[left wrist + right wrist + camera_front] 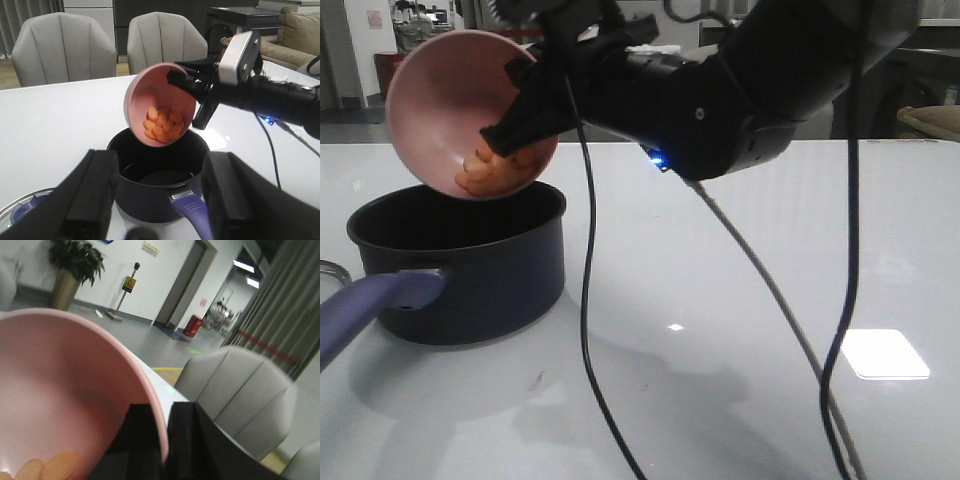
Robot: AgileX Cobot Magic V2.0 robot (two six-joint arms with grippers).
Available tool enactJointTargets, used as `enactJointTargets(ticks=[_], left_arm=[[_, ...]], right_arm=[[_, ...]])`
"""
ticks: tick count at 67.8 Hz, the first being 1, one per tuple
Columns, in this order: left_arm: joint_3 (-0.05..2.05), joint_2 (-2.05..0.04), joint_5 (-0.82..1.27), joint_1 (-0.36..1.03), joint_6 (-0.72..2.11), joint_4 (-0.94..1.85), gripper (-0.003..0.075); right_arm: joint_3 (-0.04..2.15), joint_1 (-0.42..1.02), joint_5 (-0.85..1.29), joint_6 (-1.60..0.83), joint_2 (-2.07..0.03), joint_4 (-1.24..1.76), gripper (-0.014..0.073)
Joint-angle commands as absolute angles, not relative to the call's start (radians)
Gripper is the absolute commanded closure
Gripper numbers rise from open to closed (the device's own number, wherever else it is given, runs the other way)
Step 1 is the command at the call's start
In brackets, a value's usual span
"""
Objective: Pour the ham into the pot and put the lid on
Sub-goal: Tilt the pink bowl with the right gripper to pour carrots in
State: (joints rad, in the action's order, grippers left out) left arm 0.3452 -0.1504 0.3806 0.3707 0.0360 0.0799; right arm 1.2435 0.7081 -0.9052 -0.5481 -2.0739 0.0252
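Note:
My right gripper [515, 125] is shut on the rim of the pink bowl [445, 100] and holds it steeply tilted above the pot [460, 265]. The ham [500, 172], orange-pink chunks, lies heaped at the bowl's lower lip, still inside it. The pot is dark, with a blue-purple handle [365, 305] pointing to the front left; its inside looks empty in the left wrist view [160, 172]. My left gripper [160, 200] is open and empty, near the pot's handle side. The lid [22, 212] lies flat on the table beside the pot, its blue knob showing, partly hidden by a finger.
Black cables [585, 330] hang from the right arm down to the table to the right of the pot. Grey chairs [65, 45] stand beyond the table's far edge. The white table [740, 300] stretches to the right of the pot.

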Motion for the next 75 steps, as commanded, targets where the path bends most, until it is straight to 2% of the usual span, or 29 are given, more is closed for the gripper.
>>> enactJointTargets(ticks=[1, 13, 28, 34, 50, 56, 61, 75], left_arm=[[0.371, -0.16, 0.3, 0.378, 0.036, 0.093, 0.0318], [0.371, -0.16, 0.3, 0.378, 0.036, 0.093, 0.0318], [0.371, -0.16, 0.3, 0.378, 0.036, 0.093, 0.0318], [0.371, -0.16, 0.3, 0.378, 0.036, 0.093, 0.0318], [0.371, -0.16, 0.3, 0.378, 0.036, 0.093, 0.0318], [0.371, -0.16, 0.3, 0.378, 0.036, 0.093, 0.0318], [0.371, -0.16, 0.3, 0.378, 0.036, 0.093, 0.0318], [0.371, -0.16, 0.3, 0.378, 0.036, 0.093, 0.0318]], right_arm=[[1.269, 0.726, -1.064, -0.779, -2.032, 0.013, 0.0465], [1.269, 0.752, -1.29, -1.022, -2.087, 0.015, 0.0465], [1.271, 0.757, -1.288, -1.073, -2.089, 0.017, 0.0465], [1.271, 0.757, -1.288, -0.964, -2.089, 0.062, 0.0465], [1.274, 0.757, -1.246, -0.383, -2.089, 0.203, 0.0465], [1.274, 0.757, -1.183, -0.197, -2.081, 0.212, 0.0465], [1.274, 0.757, -1.043, -0.083, -2.052, 0.212, 0.0465], [1.274, 0.753, -0.58, -0.046, -1.912, 0.212, 0.0465]])
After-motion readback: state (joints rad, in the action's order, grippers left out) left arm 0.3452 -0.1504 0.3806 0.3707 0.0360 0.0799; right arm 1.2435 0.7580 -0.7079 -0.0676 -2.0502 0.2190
